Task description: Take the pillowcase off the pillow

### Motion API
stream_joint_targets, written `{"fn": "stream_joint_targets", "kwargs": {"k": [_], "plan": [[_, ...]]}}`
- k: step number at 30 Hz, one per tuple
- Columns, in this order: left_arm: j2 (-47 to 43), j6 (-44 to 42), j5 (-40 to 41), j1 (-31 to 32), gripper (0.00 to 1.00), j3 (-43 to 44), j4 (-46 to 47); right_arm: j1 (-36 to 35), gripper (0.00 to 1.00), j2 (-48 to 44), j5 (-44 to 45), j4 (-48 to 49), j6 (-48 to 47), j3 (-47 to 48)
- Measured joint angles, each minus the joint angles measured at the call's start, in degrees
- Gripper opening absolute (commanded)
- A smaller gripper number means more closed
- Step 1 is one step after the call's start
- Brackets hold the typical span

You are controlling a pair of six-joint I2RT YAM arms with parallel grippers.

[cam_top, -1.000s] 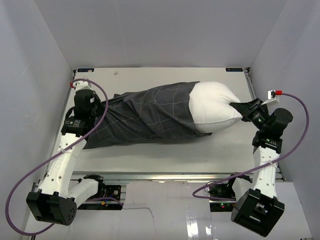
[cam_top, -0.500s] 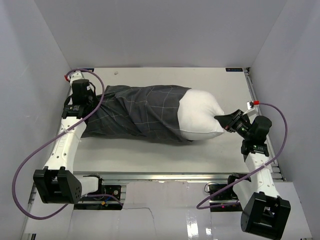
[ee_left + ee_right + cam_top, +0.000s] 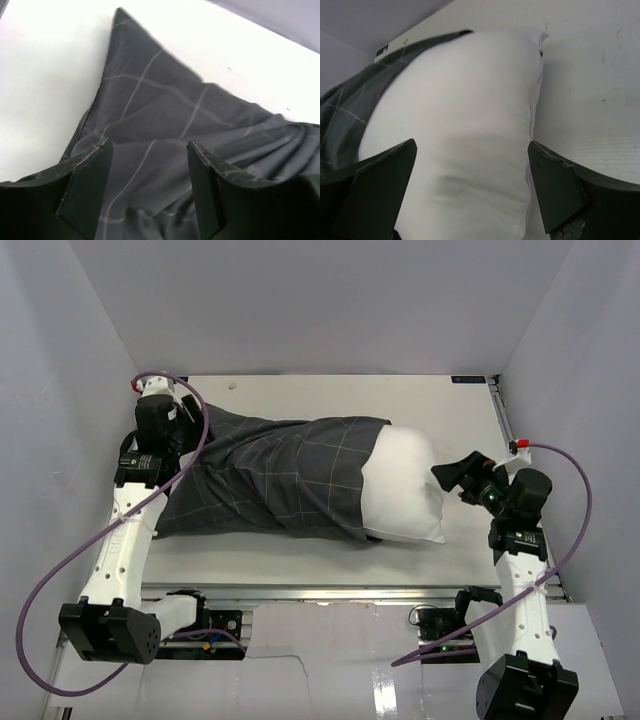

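Left pincer (image 3: 147, 145) parted over the closed left corner of the pillowcase (image 3: 280, 475), gripping nothing, checked cloth showing between the jaws; whether brushing the cloth or hanging just above it, hard to say from the wrist view. Right pincer (image 3: 457, 480) spread wide just beside the bare end of the pillow (image 3: 405, 490), likewise empty, jaws facing the white bulge. Lies left to right across the bench (image 3: 300, 558), long axis running from one arm toward the other: dark sack covering the left and middle, white cushion poking out of the open mouth on the right. Points to a pull along that axis, not across it. Right arm (image 3: 520, 560) nearer the exposed pillow, left arm (image 3: 125, 540) nearer the sack's closed end. Probably calls for a grip at each end, then drawing apart, pillow rightward and cloth leftward. Most of the pillow yet inside the sack.
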State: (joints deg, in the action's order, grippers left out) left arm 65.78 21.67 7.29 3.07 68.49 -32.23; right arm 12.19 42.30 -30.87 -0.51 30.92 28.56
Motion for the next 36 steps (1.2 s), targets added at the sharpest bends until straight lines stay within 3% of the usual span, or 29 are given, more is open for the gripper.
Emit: {"fn": "stream_joint_targets", "kwargs": {"k": [8, 13, 20, 23, 26, 27, 29, 31, 33, 34, 36], "plan": [[-1.4, -1.2, -5.4, 3.8, 0.77, 7.9, -3.6, -2.3, 0.91, 1.2, 7.2, -8.5, -6.1, 14.3], [0.3, 0.3, -9.8, 9.2, 0.78, 7.9, -4.0, -14.3, 0.9, 10.4, 10.4, -13.4, -12.0, 22.9], [8.7, 2.9, -7.9, 24.9, 0.78, 9.2, -3.1, -31.2, 0.91, 13.1, 16.9, -15.0, -15.1, 20.0], [14.1, 3.5, -5.5, 30.7, 0.78, 11.6, -3.1, -37.2, 0.98, 18.2, 22.4, -13.8, -15.6, 18.6], [19.7, 4.2, -2.8, 35.5, 0.79, 14.9, -3.4, -38.5, 0.85, 21.3, 26.3, -9.8, -15.6, 14.8], [21.5, 4.3, -1.9, 36.7, 0.79, 16.0, -3.6, -38.5, 0.68, 21.6, 27.0, -8.4, -15.4, 13.7], [25.2, 4.7, 0.8, 39.0, 0.79, 18.4, -3.8, -38.5, 0.52, 21.5, 28.6, -5.5, -14.8, 11.8], [28.7, 4.9, 2.9, 40.5, 0.77, 20.4, -4.3, -38.6, 0.09, 21.0, 29.5, -3.0, -14.6, 10.7], [32.3, 5.3, 4.3, 41.3, 0.7, 22.2, -4.7, -38.6, 0.08, 19.6, 29.9, -0.8, -13.4, 9.4], [33.8, 5.6, 5.1, 41.4, 0.47, 22.8, -4.8, -38.6, 0.08, 18.8, 30.5, -0.2, -13.0, 8.7], [36.4, 6.7, 7.3, 41.5, 0.25, 23.5, -5.1, -38.6, 0.08, 16.7, 31.6, 0.9, -12.5, 7.2]]}}
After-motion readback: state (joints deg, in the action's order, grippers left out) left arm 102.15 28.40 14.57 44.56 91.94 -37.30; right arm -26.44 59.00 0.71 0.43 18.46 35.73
